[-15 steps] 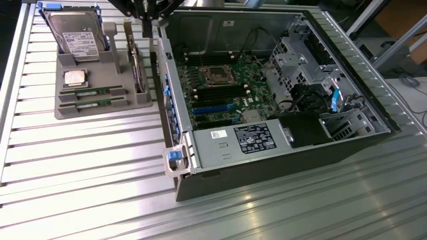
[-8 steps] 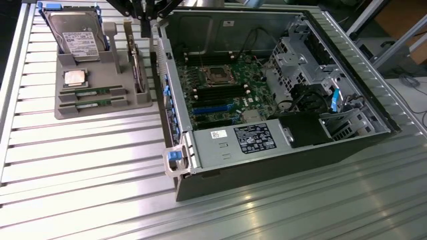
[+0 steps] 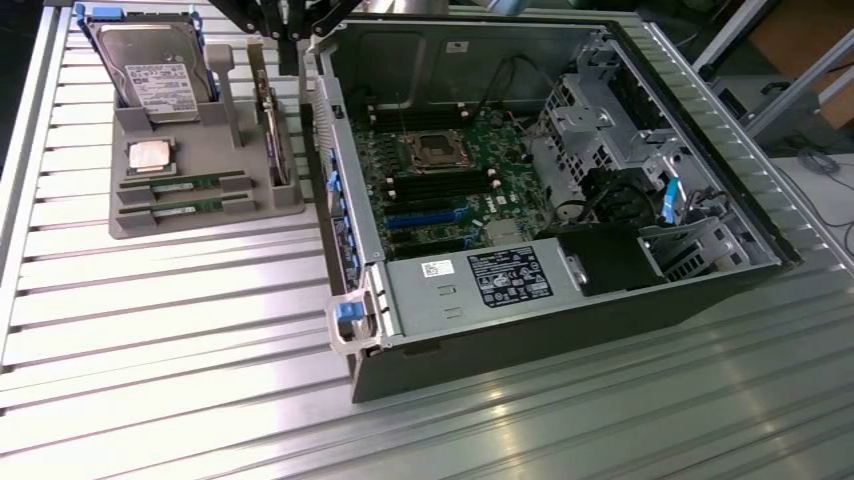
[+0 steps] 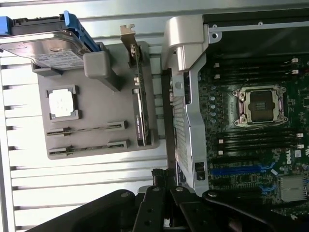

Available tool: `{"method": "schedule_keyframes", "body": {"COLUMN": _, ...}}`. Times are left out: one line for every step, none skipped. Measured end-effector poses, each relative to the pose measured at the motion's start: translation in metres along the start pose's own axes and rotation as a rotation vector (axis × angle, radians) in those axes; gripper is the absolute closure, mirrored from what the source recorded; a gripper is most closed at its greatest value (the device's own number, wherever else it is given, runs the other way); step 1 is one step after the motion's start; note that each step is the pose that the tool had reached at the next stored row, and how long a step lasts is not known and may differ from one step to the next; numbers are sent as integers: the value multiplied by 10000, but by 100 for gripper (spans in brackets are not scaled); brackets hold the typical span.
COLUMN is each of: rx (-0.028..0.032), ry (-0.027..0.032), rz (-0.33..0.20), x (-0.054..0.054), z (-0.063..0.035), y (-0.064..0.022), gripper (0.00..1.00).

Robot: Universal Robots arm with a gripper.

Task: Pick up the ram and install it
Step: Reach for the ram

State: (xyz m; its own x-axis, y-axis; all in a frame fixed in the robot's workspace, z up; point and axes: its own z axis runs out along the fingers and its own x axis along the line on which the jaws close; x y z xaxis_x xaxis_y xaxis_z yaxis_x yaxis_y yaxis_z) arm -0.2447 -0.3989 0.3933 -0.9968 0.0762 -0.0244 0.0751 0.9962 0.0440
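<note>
Gripper (image 3: pixel 286 45) clenched on nothing, at the exterior frame's top between tray (image 3: pixel 134 226) and case (image 3: pixel 441 365); ram (image 3: pixel 183 184) and second ram (image 3: pixel 183 208) lie in the tray, frame's left

Bright light falls from above. The metal worktop (image 3: pixel 174 300) shines hard, with white glare running along its ridges. It is strongest at the exterior view's left and comes again near the front. In the wrist view the worktop (image 4: pixel 19 145) turns almost pure white beside the gray tray (image 4: pixel 96 140). The tray throws only a thin, soft shadow. Inside the computer case (image 3: pixel 441 360) it is dimmer. The black cover (image 3: pixel 607 255) in there is so dark that its shape is hard to make out; maybe a shadow lies on it. The hard drive (image 3: pixel 154 60) gleams a little on top.
</note>
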Motion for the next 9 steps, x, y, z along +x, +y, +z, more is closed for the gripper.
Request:
{"method": "schedule_keyframes", "body": {"rx": 0, "ry": -1, "rz": 0, "x": 3, "z": 0, "y": 0, "gripper": 90}}
{"method": "schedule_keyframes", "body": {"rx": -1, "ry": 0, "rz": 0, "x": 5, "z": 0, "y": 0, "gripper": 90}}
{"method": "schedule_keyframes", "body": {"rx": -1, "ry": -1, "rz": 0, "x": 7, "z": 0, "y": -1, "gripper": 90}}
{"method": "schedule_keyframes", "body": {"rx": 0, "ry": 0, "rz": 1, "x": 10, "z": 0, "y": -1, "gripper": 90}}
{"method": "schedule_keyframes", "body": {"rx": 0, "ry": 0, "rz": 1, "x": 12, "z": 0, "y": -1, "gripper": 90}}
{"method": "schedule_keyframes", "body": {"rx": -1, "ry": -1, "rz": 0, "x": 14, "z": 0, "y": -1, "gripper": 90}}
{"method": "schedule_keyframes", "body": {"rx": -1, "ry": -1, "rz": 0, "x": 16, "z": 0, "y": -1, "gripper": 90}}
{"method": "schedule_keyframes", "body": {"rx": -1, "ry": -1, "rz": 0, "x": 19, "z": 0, "y": -1, "gripper": 90}}
{"method": "schedule_keyframes", "body": {"rx": 0, "ry": 0, "rz": 1, "x": 21, "z": 0, "y": -2, "gripper": 90}}
